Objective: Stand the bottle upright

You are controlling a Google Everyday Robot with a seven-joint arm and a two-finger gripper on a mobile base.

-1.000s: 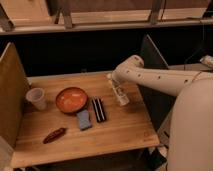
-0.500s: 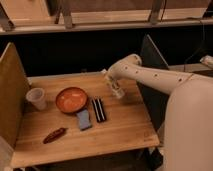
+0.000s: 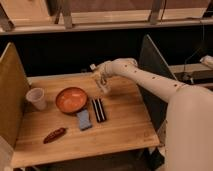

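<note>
Camera view: gripper clamped on bottle, nearly upright over desk, only setting down and letting go left.

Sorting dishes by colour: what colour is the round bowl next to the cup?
Orange-red round bowl, clearest in the camera view; the gripper is behind it to the right.

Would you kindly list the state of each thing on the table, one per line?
end effector: shut on the bottle, over the table's far middle.
bottle: held in the end effector, roughly upright, at the tabletop; contact with the wood unclear.
cup: upright, at the left edge.
bowl: right way up, contents not discernible.
blue sponge: lying flat.
black bar: lying flat beside the sponge.
red-brown object: lying flat near the front left.
</note>
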